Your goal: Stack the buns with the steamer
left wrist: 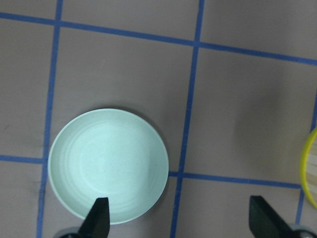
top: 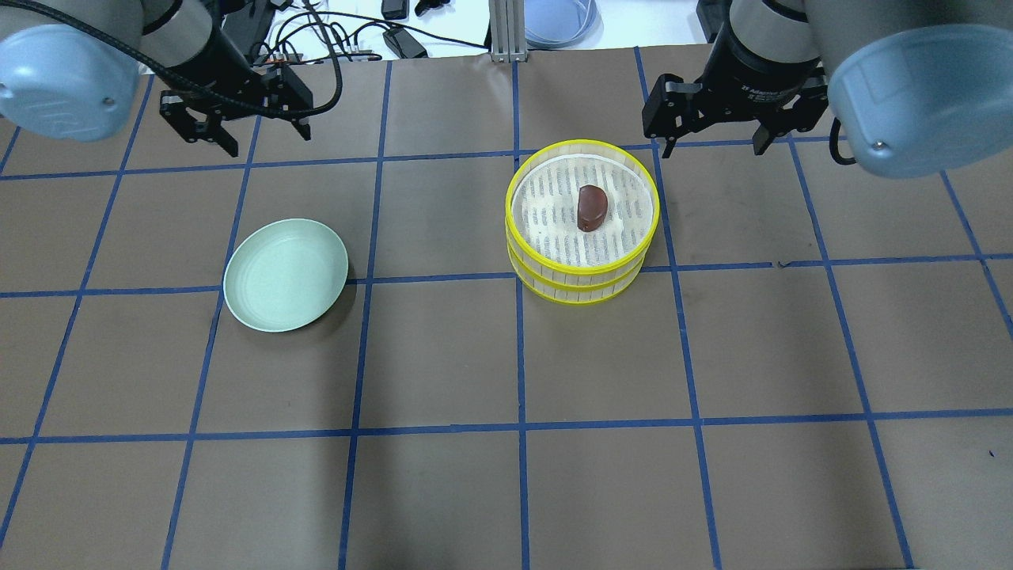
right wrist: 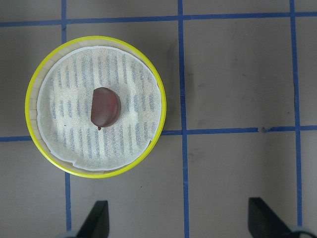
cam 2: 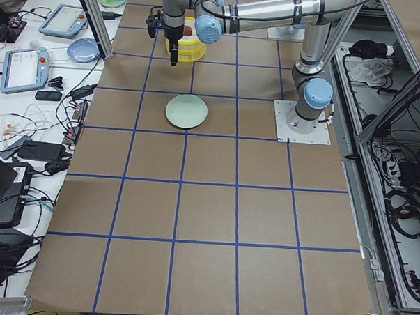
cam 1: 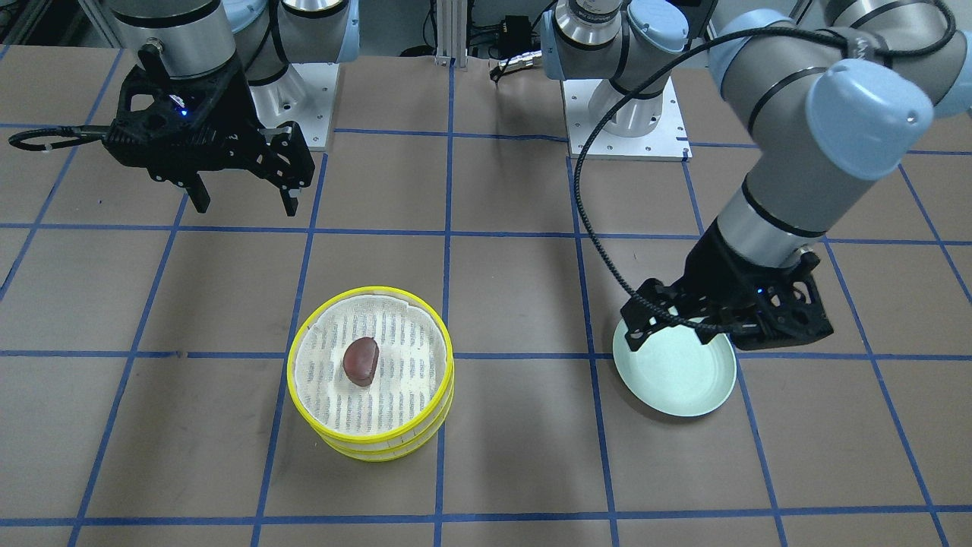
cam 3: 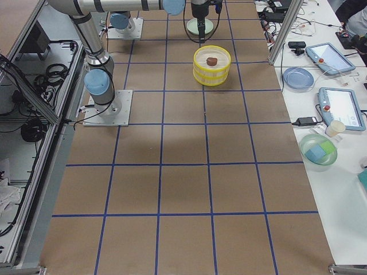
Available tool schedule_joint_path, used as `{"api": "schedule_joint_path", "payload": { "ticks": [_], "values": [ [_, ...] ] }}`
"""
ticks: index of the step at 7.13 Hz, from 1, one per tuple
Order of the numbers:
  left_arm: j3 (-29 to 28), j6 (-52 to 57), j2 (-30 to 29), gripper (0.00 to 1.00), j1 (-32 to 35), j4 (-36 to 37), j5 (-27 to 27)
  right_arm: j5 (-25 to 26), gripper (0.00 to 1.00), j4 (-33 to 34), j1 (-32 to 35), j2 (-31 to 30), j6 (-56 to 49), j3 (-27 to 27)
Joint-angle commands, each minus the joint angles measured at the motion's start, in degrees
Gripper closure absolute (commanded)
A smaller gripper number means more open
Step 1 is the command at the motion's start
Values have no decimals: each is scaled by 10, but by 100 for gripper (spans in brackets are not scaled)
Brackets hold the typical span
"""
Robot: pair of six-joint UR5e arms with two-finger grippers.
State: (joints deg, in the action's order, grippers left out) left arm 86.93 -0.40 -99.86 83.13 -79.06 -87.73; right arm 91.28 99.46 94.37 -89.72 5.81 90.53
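The two steamer trays (top: 582,281) stand stacked, one tier on the other, with yellow rims; the stack also shows in the front view (cam 1: 372,441). The dark reddish-brown bun (top: 592,207) lies on the top tier's white mesh floor and also shows in the right wrist view (right wrist: 105,106). The pale cream bun is hidden. My right gripper (top: 715,146) hangs open and empty beyond the stack, raised above the table. My left gripper (top: 269,142) is open and empty, high over the far side of the mint-green plate (top: 285,273).
The mint-green plate (left wrist: 106,163) holds nothing and sits on the brown table with blue grid tape. In the left wrist view the steamer rim (left wrist: 307,168) shows at the right edge. Tablets, cables and bowls lie on the side benches beyond the table's far edge.
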Motion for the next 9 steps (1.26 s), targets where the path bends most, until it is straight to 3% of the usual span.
{"api": "schedule_joint_path", "payload": {
  "ticks": [1, 4, 9],
  "values": [
    [1, 19, 48, 0, -3, -78, -36, -1, 0, 3, -1, 1, 0, 0],
    [4, -43, 79, 0, 7, -106, -34, 0, 0, -3, 0, 1, 1, 0],
    [11, -18, 76, 0, 22, -107, -35, -4, 0, 4, 0, 3, 0, 1]
  ]
}}
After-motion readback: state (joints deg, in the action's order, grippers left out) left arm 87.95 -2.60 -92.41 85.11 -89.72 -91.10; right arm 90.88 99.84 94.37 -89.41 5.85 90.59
